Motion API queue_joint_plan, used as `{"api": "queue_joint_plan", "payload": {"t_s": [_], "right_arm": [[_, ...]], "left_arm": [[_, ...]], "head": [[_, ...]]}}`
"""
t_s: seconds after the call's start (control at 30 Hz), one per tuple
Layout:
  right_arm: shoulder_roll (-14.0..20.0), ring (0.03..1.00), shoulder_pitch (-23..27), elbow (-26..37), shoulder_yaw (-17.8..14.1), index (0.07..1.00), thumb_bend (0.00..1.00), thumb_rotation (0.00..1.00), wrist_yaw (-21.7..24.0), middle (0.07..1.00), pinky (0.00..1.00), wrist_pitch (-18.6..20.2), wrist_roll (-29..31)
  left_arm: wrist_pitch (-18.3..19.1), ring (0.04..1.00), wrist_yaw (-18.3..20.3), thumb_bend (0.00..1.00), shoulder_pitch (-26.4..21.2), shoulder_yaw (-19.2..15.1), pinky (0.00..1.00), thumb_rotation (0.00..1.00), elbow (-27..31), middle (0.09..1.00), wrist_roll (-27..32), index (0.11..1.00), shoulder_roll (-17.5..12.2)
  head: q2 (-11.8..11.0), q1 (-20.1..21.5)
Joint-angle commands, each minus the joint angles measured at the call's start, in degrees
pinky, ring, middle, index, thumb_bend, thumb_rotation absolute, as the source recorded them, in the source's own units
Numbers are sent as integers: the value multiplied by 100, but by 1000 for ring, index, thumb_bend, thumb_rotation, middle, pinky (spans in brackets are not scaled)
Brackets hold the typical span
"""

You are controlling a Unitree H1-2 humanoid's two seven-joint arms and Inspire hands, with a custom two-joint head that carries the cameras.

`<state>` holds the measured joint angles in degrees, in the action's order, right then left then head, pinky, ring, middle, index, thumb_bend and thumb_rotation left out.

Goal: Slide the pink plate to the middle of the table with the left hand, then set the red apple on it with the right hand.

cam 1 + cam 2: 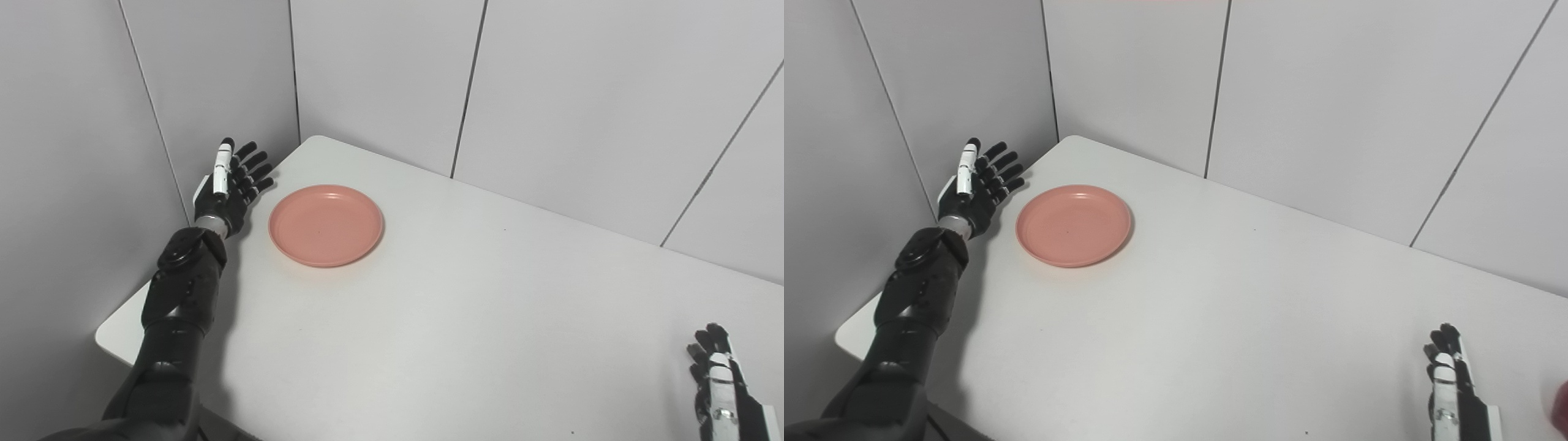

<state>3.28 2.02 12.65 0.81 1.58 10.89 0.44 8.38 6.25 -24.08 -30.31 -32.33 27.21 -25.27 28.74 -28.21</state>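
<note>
While both hands hold nothing, the scene reads as follows:

Pink plate: the pink plate [326, 225] lies flat and empty at centre left of the frame, on the far left part of the table [465, 318], near its rounded back corner.

Left hand: the left hand [230, 187] sits at upper left of the frame, just beside the plate's left rim but apart from it, by the table's left edge; its fingers [254, 160] are spread and point away towards the wall corner, clasping nothing.

Right hand: the right hand [1448, 373] is at the lower right corner of the frame, well apart from the plate, partly cut by the bottom edge; its fingers are extended and close nothing.

Red apple: only a dark red sliver [1562, 404] shows at the right edge of the right eye view, just right of the right hand; whether it is the apple cannot be told.

Surroundings: grey wall panels [380, 79] with dark seams close in behind and to the left of the table.

In the way: the white surface between plate and right hand lies bare.
</note>
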Motion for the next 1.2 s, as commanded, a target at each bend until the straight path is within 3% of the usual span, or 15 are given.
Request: {"api": "queue_joint_plan", "payload": {"t_s": [0.0, 0.37, 0.6, 1.17], "right_arm": [[0, 952, 174, 211, -32, 951, 0, 1000, 1, 949, 1000, -11, 1], [-9, 949, 179, 223, -41, 951, 0, 1000, -26, 946, 1000, 19, -19], [19, 948, 177, 205, -14, 951, 0, 1000, -12, 947, 1000, -24, -67], [-42, 948, 192, 225, -35, 952, 0, 1000, -33, 948, 1000, 37, -26]], "left_arm": [[-263, 862, 149, 386, -153, 43, 855, 1000, 21, 864, -10, 850, -168], [-370, 849, 198, 401, -117, 186, 844, 1000, -113, 849, -53, 837, -121], [-638, 837, 311, 405, -147, 282, 839, 1000, -412, 838, -83, 821, -148], [-692, 833, 430, 404, -150, 470, 825, 1000, -431, 836, -20, 821, -87]], "head": [[7, 7], [16, 1], [1, 5], [-5, 36]]}}
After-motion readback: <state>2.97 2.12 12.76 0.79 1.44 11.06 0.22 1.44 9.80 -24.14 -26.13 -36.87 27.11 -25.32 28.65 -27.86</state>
